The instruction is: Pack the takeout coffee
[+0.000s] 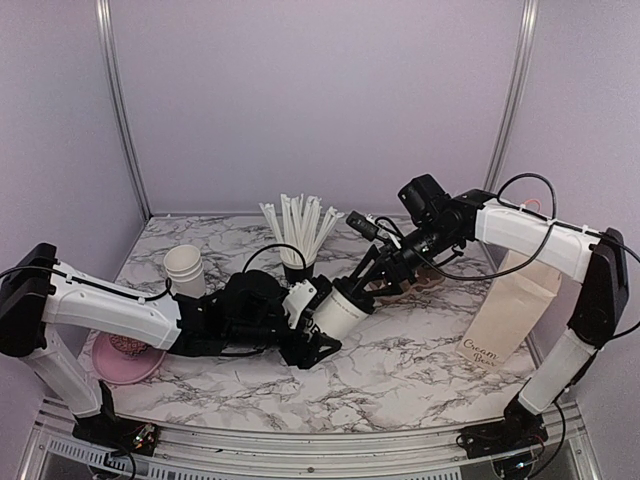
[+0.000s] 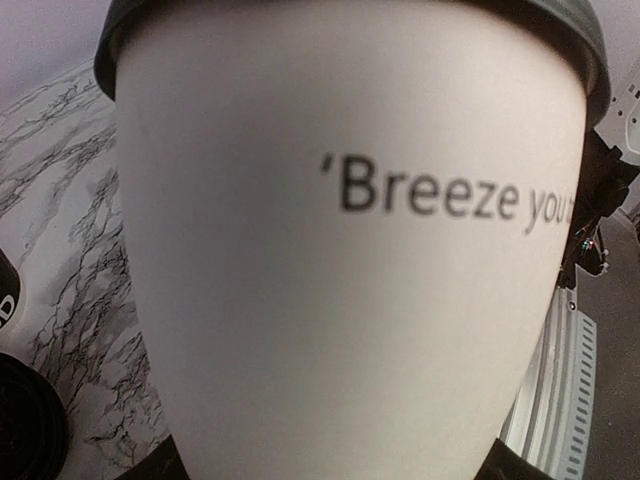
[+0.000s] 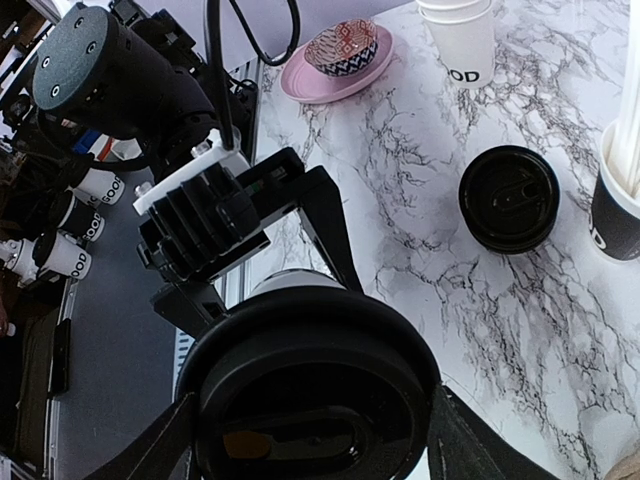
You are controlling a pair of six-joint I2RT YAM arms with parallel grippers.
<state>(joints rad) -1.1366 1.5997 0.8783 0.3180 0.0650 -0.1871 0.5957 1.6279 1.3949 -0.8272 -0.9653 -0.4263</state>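
A lidded coffee cup [image 1: 343,313] hangs tilted above the middle of the marble surface [image 1: 420,370], clamped around its white body by the left gripper [image 1: 318,318]. Its long axis runs from the base at the near left to the black lid [image 3: 310,390] at the back right. The right gripper [image 1: 368,292] flanks that lid with its fingers spread; whether they press on it cannot be told. Bare marble lies between the cup and the near edge and stretches right towards a paper bag [image 1: 512,310] at the right edge. Just behind the cup stands a black cup of straws [image 1: 297,268], with walls close beyond. A second black lid [image 3: 510,197] sits near the straws. Stacked white cups [image 1: 185,270] and a pink plate [image 1: 105,365] occupy the left side.
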